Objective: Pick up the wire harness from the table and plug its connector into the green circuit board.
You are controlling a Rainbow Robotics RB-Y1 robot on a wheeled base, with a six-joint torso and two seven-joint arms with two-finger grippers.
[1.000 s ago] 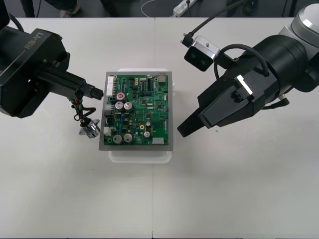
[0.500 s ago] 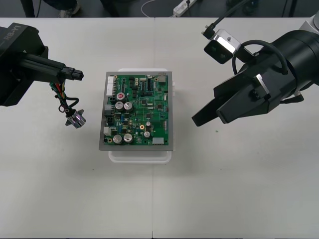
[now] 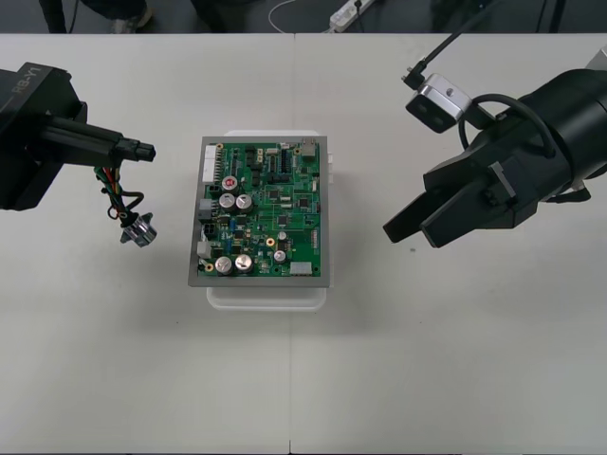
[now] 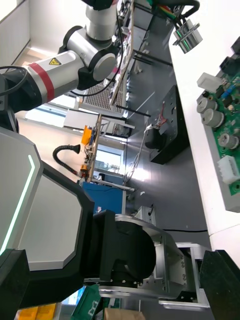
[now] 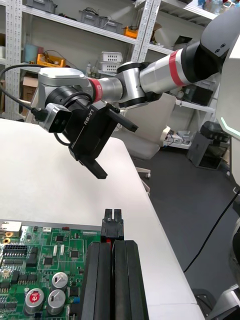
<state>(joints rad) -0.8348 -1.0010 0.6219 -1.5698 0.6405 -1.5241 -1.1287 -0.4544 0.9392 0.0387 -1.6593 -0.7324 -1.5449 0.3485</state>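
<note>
Black plug (image 3: pixel 142 152) sits clamped in the left jaws, wires (image 3: pixel 112 182) and metal socket (image 3: pixel 139 230) hanging below them. Pickup looks done; plugging into the green circuit board (image 3: pixel 264 210), just ahead of them, remains. Beyond it, right jaws move away, open.
</note>
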